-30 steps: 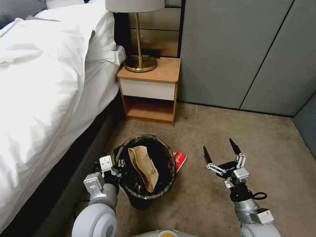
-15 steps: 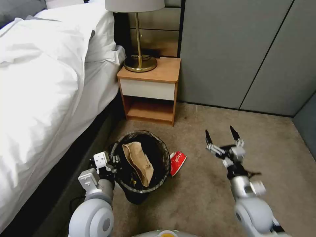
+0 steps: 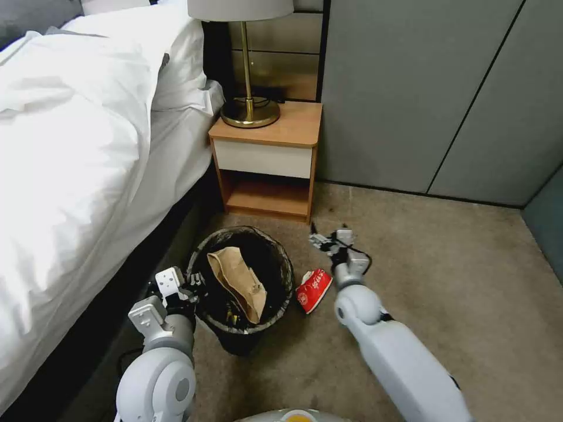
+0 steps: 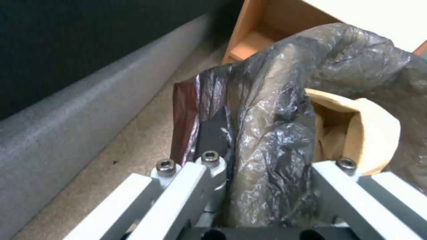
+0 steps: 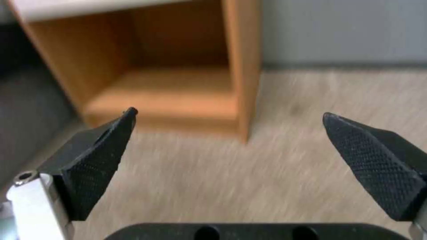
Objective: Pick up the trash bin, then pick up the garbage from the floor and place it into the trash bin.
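- Left hand [image 3: 190, 285] grips the trash bin [image 3: 280, 261] rim.
- Right hand [image 5: 229, 133], spread open, hovers beyond the red packet [image 3: 312, 288].
- Next move: descend onto it.

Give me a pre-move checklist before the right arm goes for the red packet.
1. Left gripper clamped on the trash bin rim: ok.
2. Right gripper open: ok.
3. Right gripper over the red packet: not ok, it sits beyond it, toward the nightstand.
4. Packet lying free on the carpet beside the bin: ok.
5. Room in the bin beside the brown paper bag: ok.
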{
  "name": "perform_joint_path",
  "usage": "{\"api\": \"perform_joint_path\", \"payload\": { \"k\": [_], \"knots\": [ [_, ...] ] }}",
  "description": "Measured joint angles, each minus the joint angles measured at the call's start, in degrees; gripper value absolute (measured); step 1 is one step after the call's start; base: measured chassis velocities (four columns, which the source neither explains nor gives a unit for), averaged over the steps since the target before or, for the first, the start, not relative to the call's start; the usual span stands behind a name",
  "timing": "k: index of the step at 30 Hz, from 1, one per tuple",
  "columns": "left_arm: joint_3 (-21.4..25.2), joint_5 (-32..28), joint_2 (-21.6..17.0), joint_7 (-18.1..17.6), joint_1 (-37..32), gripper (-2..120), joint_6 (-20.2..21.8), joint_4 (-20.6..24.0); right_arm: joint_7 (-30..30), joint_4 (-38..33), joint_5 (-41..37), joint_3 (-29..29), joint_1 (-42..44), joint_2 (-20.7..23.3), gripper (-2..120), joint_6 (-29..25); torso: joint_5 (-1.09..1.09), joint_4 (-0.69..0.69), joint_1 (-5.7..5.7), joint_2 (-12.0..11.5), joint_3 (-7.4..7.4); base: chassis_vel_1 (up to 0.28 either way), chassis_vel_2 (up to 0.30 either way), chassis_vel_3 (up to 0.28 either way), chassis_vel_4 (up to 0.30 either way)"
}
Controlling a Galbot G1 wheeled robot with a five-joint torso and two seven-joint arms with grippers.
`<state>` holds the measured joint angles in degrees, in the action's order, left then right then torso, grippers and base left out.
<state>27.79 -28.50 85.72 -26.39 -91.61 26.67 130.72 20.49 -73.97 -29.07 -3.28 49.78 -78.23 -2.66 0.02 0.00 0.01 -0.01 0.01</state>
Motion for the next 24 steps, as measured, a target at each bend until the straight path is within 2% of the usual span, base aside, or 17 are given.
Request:
{"api": "perform_joint_path", "payload": {
  "k": [3,5,10,12,14,20,24],
  "knots": [
    [-0.1,0.2,0.2,0.0,-0.2,83,0.0,-0.1,1.1,3.5,-0.9,-1.6,-2.4,-1.4,100,2.3,-0.05,0.0,0.0,0.0,0.0,0.0,0.0,0.0,0.0],
    [-0.3,0.4,0.4,0.0,-0.5,83,0.0,0.0,1.7,7.6,-0.7,-2.6,-4.5,-3.0,100,5.4,0.0,0.0,0.0,0.0,0.0,0.0,0.0,0.0,0.0],
    [-0.4,0.7,0.5,0.1,-1.0,83,0.0,0.2,1.9,12.2,0.9,-2.7,-6.4,-3.9,100,9.4,-0.02,-0.01,0.0,0.0,-0.01,0.0,0.0,0.0,0.0],
    [-0.2,0.7,0.5,0.1,-1.2,83,0.0,0.3,1.5,15.2,1.0,-2.5,-7.7,-3.9,100,12.9,-0.02,-0.02,0.0,0.0,-0.01,0.0,0.0,0.0,0.0],
    [-0.2,0.8,0.5,0.2,-1.2,83,0.0,0.3,1.2,15.6,0.8,-2.5,-7.9,-3.9,100,13.4,-0.02,-0.02,0.0,0.0,-0.01,0.0,0.0,0.0,0.0],
    [-0.5,1.0,0.8,0.2,-1.3,83,0.0,0.3,0.4,16.0,-1.4,-2.5,-8.5,-4.3,100,20.2,-0.02,-0.01,0.0,0.0,-0.01,0.0,0.0,0.0,0.0],
    [-0.6,1.1,0.9,0.2,-1.5,83,0.0,0.5,1.0,16.6,-1.3,-2.2,-8.5,-4.7,100,21.9,-0.02,0.0,0.0,0.0,-0.01,0.0,0.0,0.0,0.0]
  ]
}}
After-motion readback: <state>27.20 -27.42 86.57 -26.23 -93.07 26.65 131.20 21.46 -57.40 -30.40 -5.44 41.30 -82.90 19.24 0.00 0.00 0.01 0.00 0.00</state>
